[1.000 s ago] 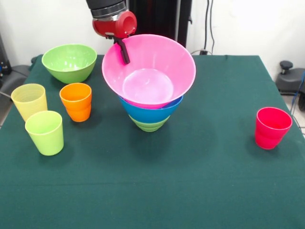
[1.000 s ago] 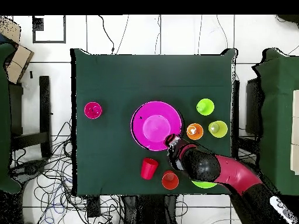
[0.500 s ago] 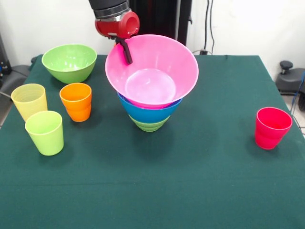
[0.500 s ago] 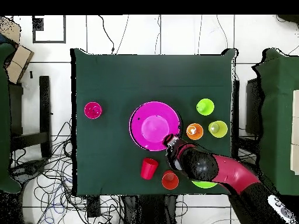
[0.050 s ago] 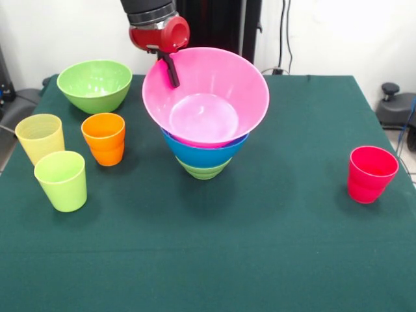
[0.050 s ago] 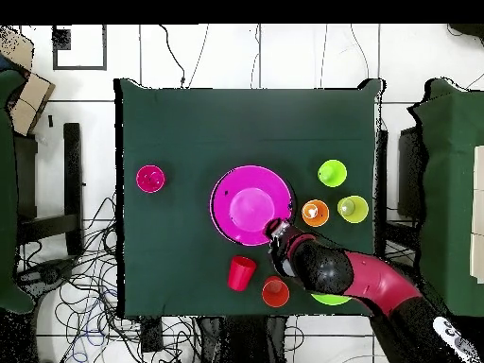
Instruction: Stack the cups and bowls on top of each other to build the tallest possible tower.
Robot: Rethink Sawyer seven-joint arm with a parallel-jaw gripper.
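Dark green cloth-covered table (image 5: 260, 260), small light green bowl (image 5: 203, 170) bottoming the nested stack just below the gripper (image 5: 170, 70), large green bowl (image 5: 95, 85), orange cup (image 5: 104, 138), yellow cup (image 5: 40, 137) and lime cup (image 5: 61, 180) to its picture-left, pinkish-red cup (image 5: 371, 173) well apart to its picture-right.

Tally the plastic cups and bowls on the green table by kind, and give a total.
Round plastic bowls: 4 (pink bowl, blue bowl, small light green bowl, large light green bowl)
Small plastic cups: 6 (pale yellow cup, lime green cup, orange cup, second orange cup, red cup, pinkish-red cup)
Total: 10
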